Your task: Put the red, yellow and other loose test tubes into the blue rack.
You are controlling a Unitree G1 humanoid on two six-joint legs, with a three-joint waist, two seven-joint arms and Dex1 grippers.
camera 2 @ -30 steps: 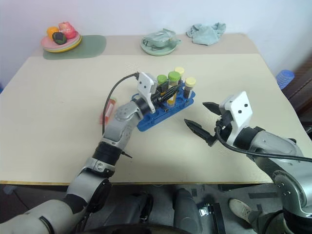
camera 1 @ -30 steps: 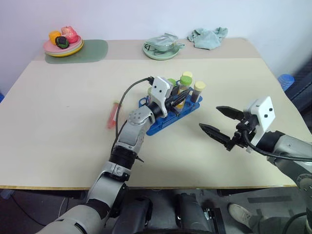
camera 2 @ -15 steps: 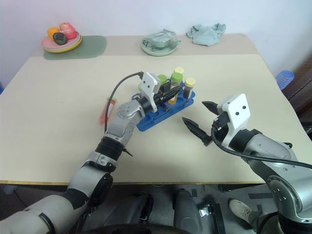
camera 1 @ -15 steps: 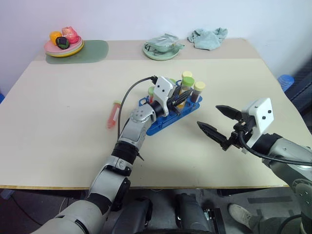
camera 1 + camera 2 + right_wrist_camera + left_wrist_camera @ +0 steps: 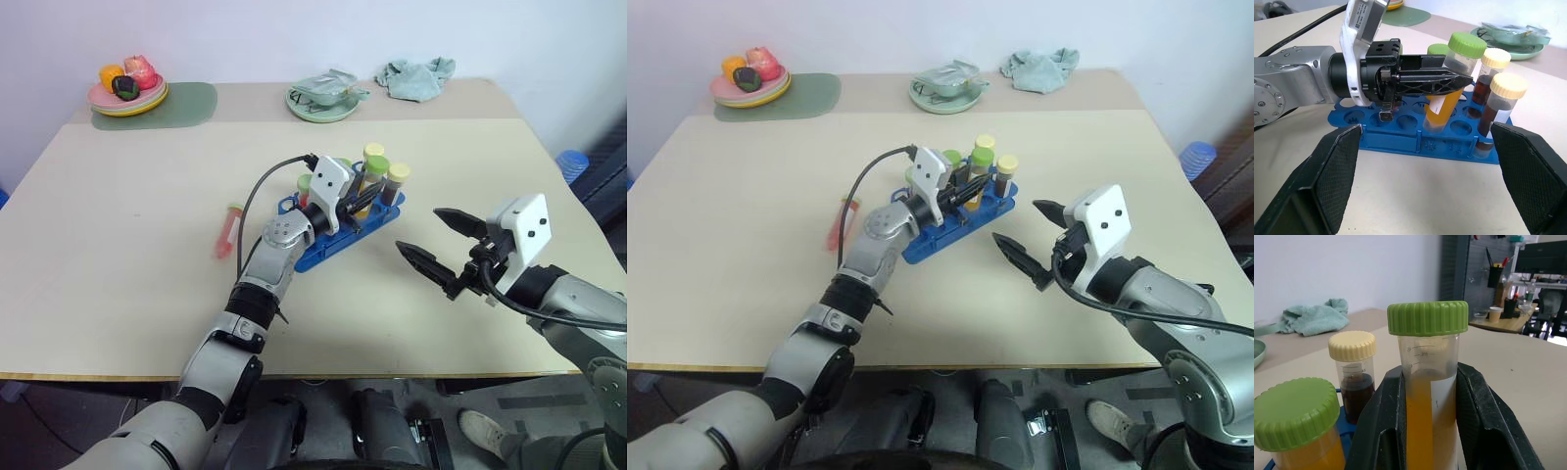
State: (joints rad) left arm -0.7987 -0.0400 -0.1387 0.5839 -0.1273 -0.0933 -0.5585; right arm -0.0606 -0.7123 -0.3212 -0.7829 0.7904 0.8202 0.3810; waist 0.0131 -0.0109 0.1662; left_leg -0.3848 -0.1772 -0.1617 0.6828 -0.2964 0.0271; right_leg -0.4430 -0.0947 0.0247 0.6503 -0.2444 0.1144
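Observation:
My left gripper [image 5: 368,194] is shut on a yellow-orange test tube with a green cap [image 5: 1442,100], gripped between both black fingers [image 5: 1381,431]. The tube leans slightly, and its lower end meets a hole in the blue rack [image 5: 328,247]. Four tubes stand in the rack beside it: two dark brown ones with pale yellow caps [image 5: 1501,100], and an orange one and a red one with green caps [image 5: 1298,426]. Another red tube [image 5: 228,230] lies loose on the table, left of the rack. My right gripper [image 5: 419,230] hangs open to the right of the rack with nothing between its fingers.
At the back of the table [image 5: 127,264] are a plate of toy fruit [image 5: 127,93] on a green mat [image 5: 191,103], a pale green dish [image 5: 323,98] and a teal cloth [image 5: 416,76]. A blue object [image 5: 573,162] sits off the right edge.
My left forearm has barely moved. Both grippers stay where they were, the left still shut on the yellow-orange tube.

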